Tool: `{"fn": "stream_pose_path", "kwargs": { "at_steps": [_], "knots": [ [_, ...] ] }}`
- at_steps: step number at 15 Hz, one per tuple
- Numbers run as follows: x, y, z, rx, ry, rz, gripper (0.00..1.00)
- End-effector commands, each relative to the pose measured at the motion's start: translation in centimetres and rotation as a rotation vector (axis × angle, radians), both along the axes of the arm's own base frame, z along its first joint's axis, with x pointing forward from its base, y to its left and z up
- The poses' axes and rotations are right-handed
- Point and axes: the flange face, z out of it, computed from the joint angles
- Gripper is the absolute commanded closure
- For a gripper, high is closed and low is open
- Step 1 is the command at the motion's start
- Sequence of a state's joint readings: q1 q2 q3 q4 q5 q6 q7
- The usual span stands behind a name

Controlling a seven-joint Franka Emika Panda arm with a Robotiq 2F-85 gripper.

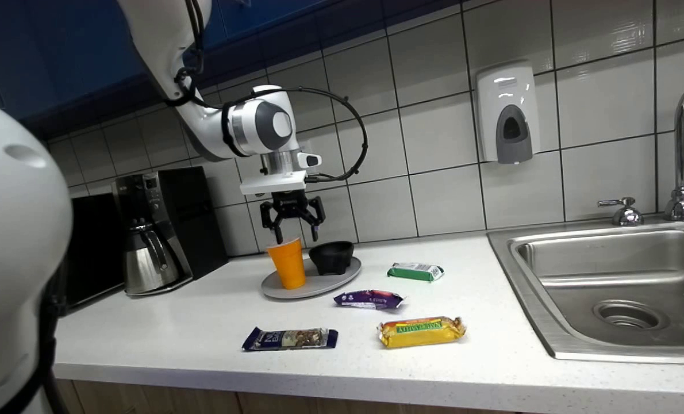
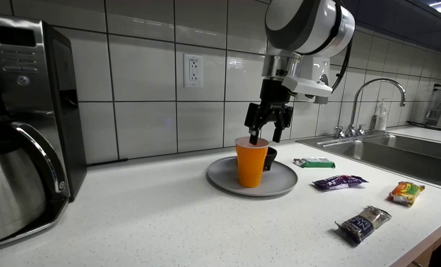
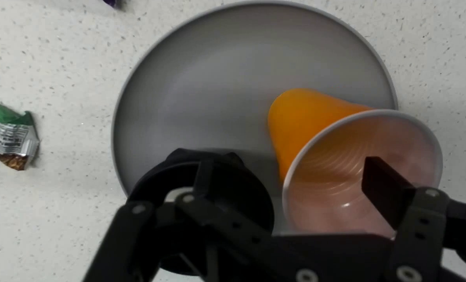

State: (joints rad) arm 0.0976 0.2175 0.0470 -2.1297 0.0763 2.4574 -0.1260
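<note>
My gripper [image 1: 297, 237] stands open above the grey plate [image 3: 217, 78], with its fingers wide apart. An orange cup [image 2: 250, 165] with a pale inside stands upright on that plate. One fingertip [image 2: 254, 139] is at the cup's mouth; whether it touches the inner wall I cannot tell. The second finger [image 3: 204, 178] hangs over the black bowl [image 1: 331, 259], which sits beside the cup on the plate. Nothing appears gripped between the fingers. In the wrist view the gripper's links cover much of the bowl and the near edge of the plate.
Several wrapped bars lie on the counter: green [image 1: 415, 271], purple [image 1: 368, 299], yellow [image 1: 422, 332] and dark blue [image 1: 290, 339]. A steel sink [image 1: 635, 276] is set in beyond them. A coffee maker [image 2: 27, 111] stands at the opposite end, and a tiled wall [image 2: 142, 126] runs behind the plate.
</note>
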Motion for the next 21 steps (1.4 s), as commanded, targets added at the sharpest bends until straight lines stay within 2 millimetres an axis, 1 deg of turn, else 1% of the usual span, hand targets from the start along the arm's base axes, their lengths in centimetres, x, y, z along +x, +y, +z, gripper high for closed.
{"fn": "stream_pose_path", "kwargs": {
  "at_steps": [1,4,9,10,14,17,19,21],
  "knots": [
    [1.0,0.6,0.1,0.014,0.003,-0.001,0.34],
    [1.0,1.1,0.2,0.03,0.013,0.014,0.58],
    [0.3,2.7,0.9,0.056,0.01,0.056,0.97],
    [0.2,2.8,0.9,0.06,0.011,0.059,1.0],
    [0.1,2.8,1.3,0.08,0.012,0.051,0.99],
    [-0.1,2.7,2.1,0.104,0.008,0.056,0.99],
    [-0.6,3.3,3.0,0.127,0.01,0.075,0.99],
    [-1.4,4.2,4.0,0.147,0.02,0.11,0.99]
  ]
}}
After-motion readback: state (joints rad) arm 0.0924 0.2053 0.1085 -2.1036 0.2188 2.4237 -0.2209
